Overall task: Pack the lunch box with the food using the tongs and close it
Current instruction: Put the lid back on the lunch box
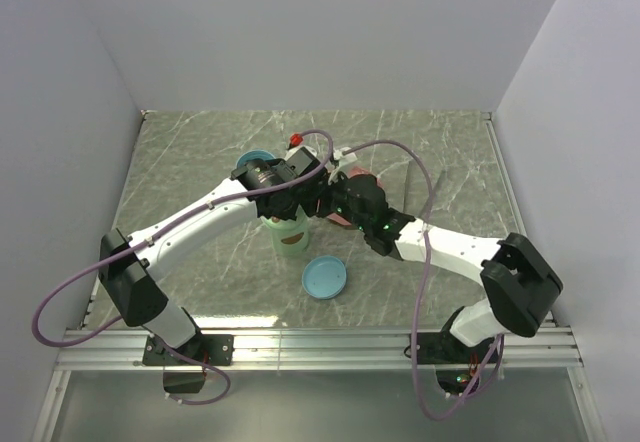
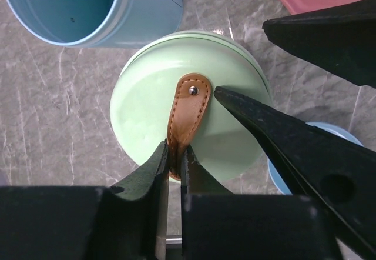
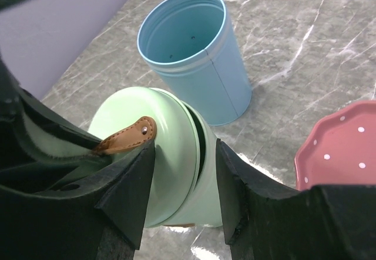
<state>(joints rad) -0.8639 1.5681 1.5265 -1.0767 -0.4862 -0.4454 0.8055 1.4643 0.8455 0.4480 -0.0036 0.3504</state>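
The lunch box (image 1: 290, 238) is a pale green round tin standing between the two arms. Its lid (image 2: 147, 107) sits tilted on the body (image 3: 235, 183), with a dark gap showing on one side. My left gripper (image 2: 175, 157) is shut on the lid's brown leather strap (image 2: 188, 113), pinching its free end from above. My right gripper (image 3: 185, 148) stands part open at the edge of the lunch box, one finger over the lid top and the other against the body's side. The thin grey tongs (image 1: 422, 188) lie on the table to the right. The food is hidden.
A tall light blue cup (image 3: 194, 54) stands open just behind the lunch box. Its flat blue lid (image 1: 325, 277) lies on the table in front. The pink dotted plate (image 3: 341, 148) sits right of the box, partly under my right arm. White walls close in three sides.
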